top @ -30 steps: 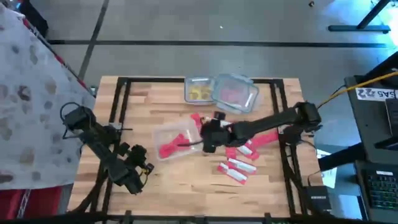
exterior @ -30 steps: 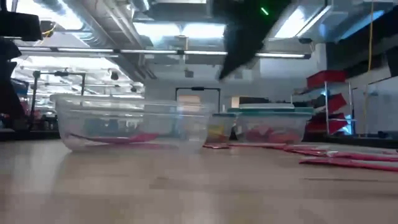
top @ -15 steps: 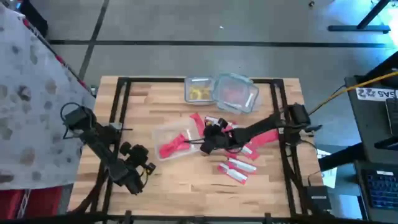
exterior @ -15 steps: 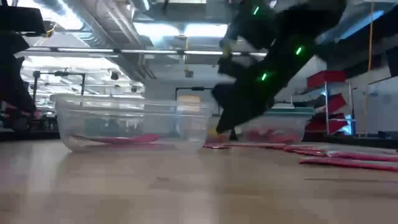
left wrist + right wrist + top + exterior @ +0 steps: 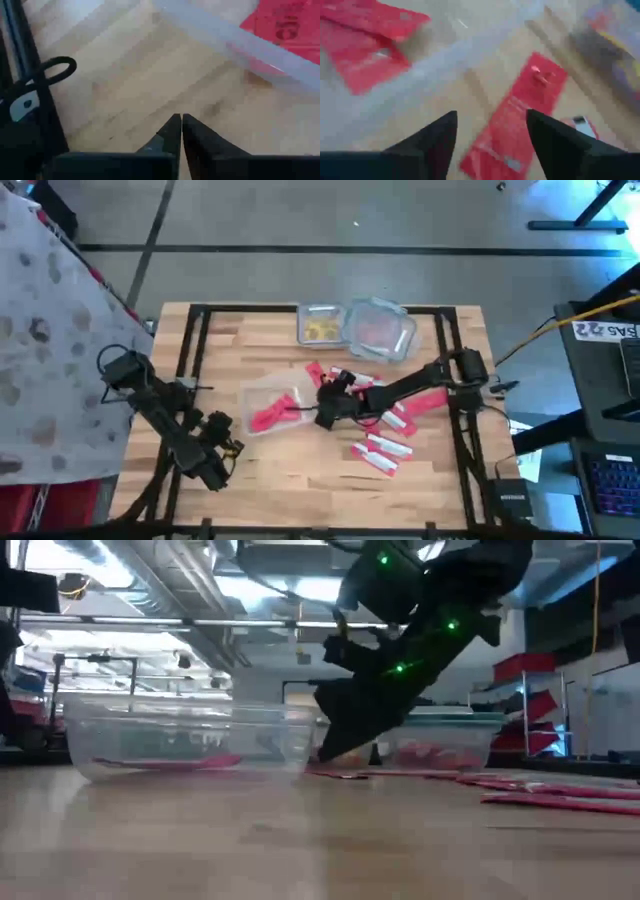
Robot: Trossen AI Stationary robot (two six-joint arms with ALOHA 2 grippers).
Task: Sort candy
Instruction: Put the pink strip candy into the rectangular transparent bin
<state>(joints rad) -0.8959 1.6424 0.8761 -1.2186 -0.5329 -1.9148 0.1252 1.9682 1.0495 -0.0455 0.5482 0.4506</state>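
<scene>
Candy is spread across the middle of your wooden table (image 5: 280, 480). Two red packets (image 5: 272, 414) lie inside the clear open tub (image 5: 255, 392) left of centre. More red packets (image 5: 380, 453) lie loose on the boards to its right, near the front edge. One long red packet (image 5: 318, 373) lies just behind the tub's right end, and another group (image 5: 425, 399) sits partly hidden under your right arm.

At the back of the table stand two more clear tubs touching each other. The smaller one (image 5: 320, 326) holds yellow pieces; the larger one (image 5: 378, 330), turned at an angle, holds pink-red sweets.

Your right gripper (image 5: 322, 406) hangs low just beside the right end of the open tub. In its wrist view, its fingers (image 5: 432, 142) stand wide apart with nothing between them. Past them you see a red packet (image 5: 520, 107) flat on the wood and the tub's clear wall with two packets (image 5: 367, 35) behind it. The low view shows this gripper (image 5: 345, 730) tilted down near the tabletop, at the tub's end.

Your left gripper (image 5: 222, 448) waits over the front left of the table, well apart from the sweets. Its fingertips (image 5: 174, 131) are pressed together, empty, pointing toward the tub's rim.
</scene>
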